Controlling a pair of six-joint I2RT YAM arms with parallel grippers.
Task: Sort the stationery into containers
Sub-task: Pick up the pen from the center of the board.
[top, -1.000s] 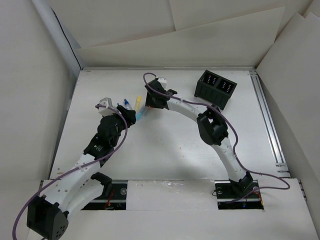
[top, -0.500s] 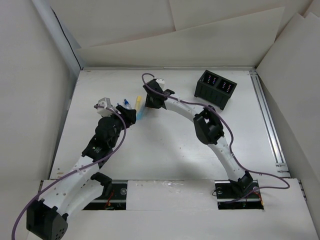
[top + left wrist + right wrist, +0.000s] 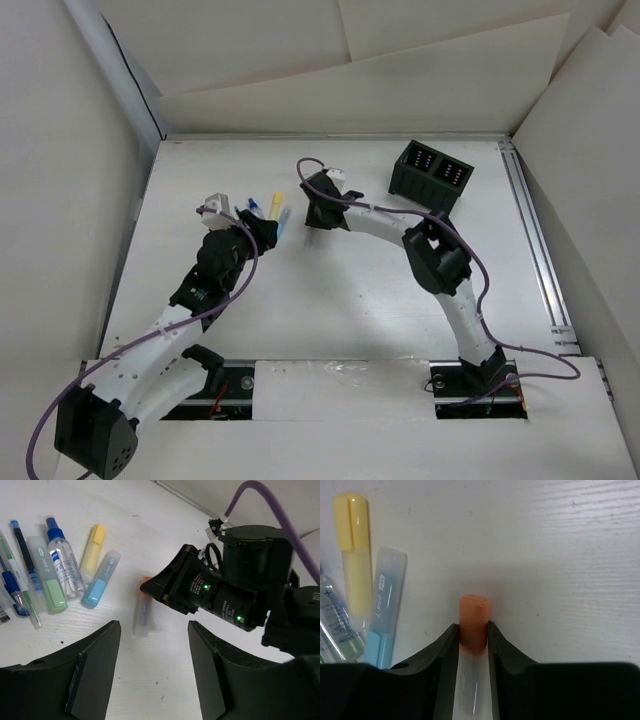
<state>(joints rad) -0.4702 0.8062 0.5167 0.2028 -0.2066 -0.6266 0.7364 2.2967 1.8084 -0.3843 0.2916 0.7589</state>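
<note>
Left gripper (image 3: 154,630) fingers apart, empty, left of table centre, right gripper (image 3: 472,632) just beyond it, clamped on orange-capped marker (image 3: 474,611), blue highlighter (image 3: 382,610) and yellow highlighter (image 3: 354,545) lying alongside, black two-compartment box (image 3: 432,178) well apart, near far edge, right of centre

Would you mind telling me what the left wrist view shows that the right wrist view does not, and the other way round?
Only the left wrist: the open left gripper, the right gripper from outside, a green marker, blue pens, and the orange marker at full length. Only the right wrist: a close view of the right gripper's fingers tight against the orange marker's cap end. Both: the orange marker, yellow marker, blue marker and spray bottle, all lying on the table.
</note>
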